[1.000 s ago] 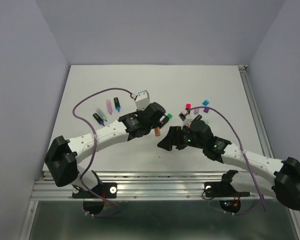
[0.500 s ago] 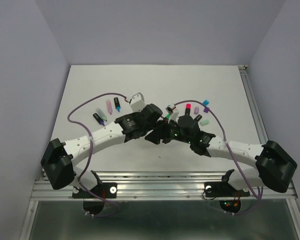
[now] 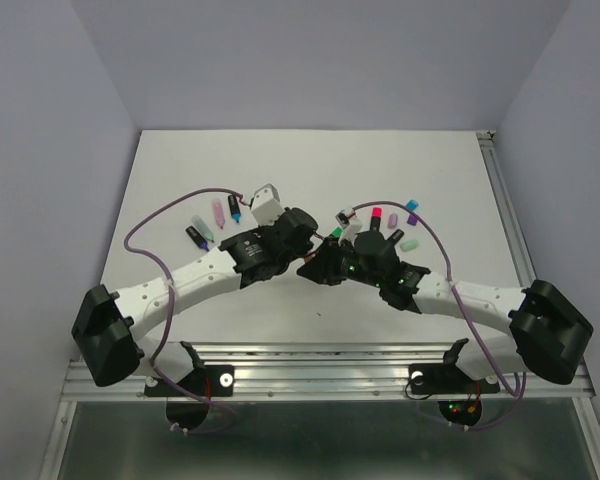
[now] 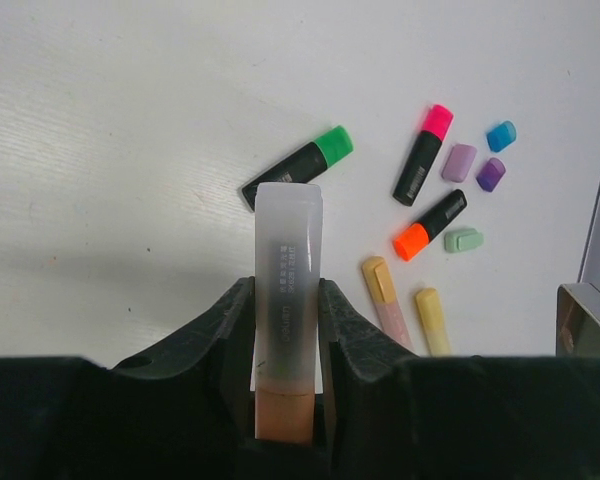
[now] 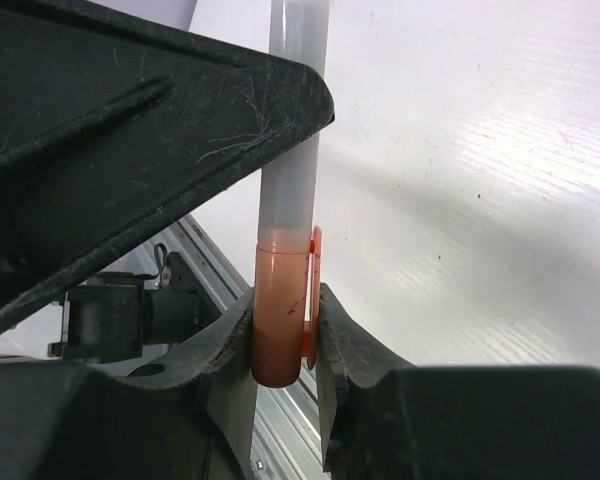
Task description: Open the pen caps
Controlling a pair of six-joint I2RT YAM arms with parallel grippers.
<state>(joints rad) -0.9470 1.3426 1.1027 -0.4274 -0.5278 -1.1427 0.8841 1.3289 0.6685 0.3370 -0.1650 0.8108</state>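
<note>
My left gripper (image 4: pixel 285 292) is shut on the frosted white barrel (image 4: pixel 288 250) of a highlighter. The pen's orange cap (image 5: pixel 280 315) sticks out behind the left fingers. My right gripper (image 5: pixel 283 305) is shut on that orange cap, clip side against one finger. The two grippers meet mid-table in the top view, left gripper (image 3: pixel 306 238) and right gripper (image 3: pixel 320 264) nose to nose. Loose pen caps lie beyond: lilac (image 4: pixel 459 162), blue (image 4: pixel 501 135), purple (image 4: pixel 491 174), mint (image 4: pixel 463 240).
Capped black highlighters lie on the table: green-capped (image 4: pixel 298 168), pink-capped (image 4: pixel 422 155), orange-capped (image 4: pixel 430 225). Two pastel pens (image 4: pixel 384 298) (image 4: pixel 431 320) lie nearer. Four more pens (image 3: pixel 218 215) sit at the left. The metal rail (image 3: pixel 320 352) runs along the near edge.
My right gripper swung left from open over the table to the left gripper's pen and shut on its orange cap. The left arm shifted slightly, still holding the barrel.
</note>
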